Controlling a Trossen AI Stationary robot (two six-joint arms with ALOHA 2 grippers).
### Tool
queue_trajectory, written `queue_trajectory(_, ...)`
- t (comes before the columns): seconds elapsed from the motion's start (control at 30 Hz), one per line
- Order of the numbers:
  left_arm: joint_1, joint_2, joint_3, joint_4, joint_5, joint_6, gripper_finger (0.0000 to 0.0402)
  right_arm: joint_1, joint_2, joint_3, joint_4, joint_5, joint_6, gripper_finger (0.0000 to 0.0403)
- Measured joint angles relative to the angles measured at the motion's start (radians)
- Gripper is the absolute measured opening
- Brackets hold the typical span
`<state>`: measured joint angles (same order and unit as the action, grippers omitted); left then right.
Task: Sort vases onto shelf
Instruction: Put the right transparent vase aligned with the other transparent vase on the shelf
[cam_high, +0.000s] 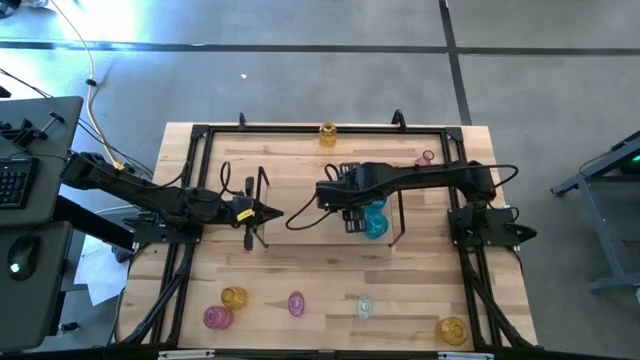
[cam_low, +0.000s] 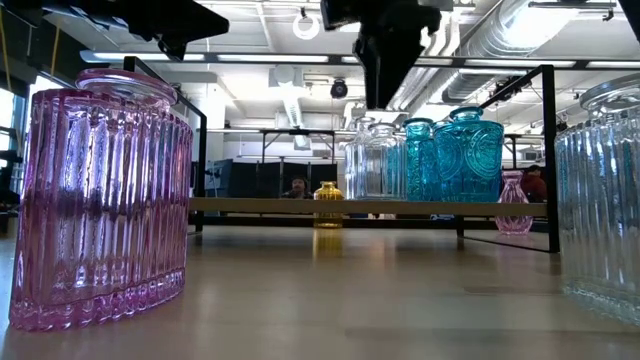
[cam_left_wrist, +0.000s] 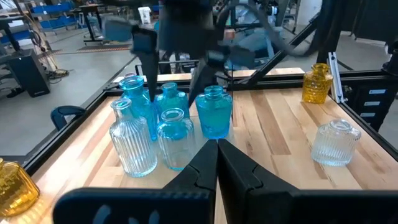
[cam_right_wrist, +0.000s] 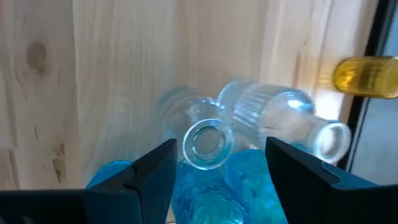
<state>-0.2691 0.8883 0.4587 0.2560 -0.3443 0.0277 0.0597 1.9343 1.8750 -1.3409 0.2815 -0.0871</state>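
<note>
Your left gripper (cam_high: 268, 212) sits clenched on nothing at the shelf's (cam_low: 300, 205) left end, prob. parked clear. Loose vases lie along the table's near edge, e.g. pink vase (cam_high: 217, 317) near left corner. Right gripper (cam_high: 352, 222), fingers spread, hovers over the blue/clear vase cluster (cam_left_wrist: 171, 124) at the shelf's right end, grouped by colour, prob. just set down or abt to grab.

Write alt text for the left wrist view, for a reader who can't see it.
A cluster of blue and clear glass vases stands on the wooden board, with the right gripper hanging open just above them. The left gripper sits closed in the foreground, pointing at the cluster. An amber vase and a clear vase stand apart on the table.
</note>
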Motion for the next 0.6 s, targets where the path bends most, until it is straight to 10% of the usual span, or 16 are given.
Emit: queue_trajectory(0.6,0.000,0.000,0.000,-0.005,0.001,0.002,0.0000,0.032,0.000,-0.121,-0.016,-0.136,0.041,0.0005)
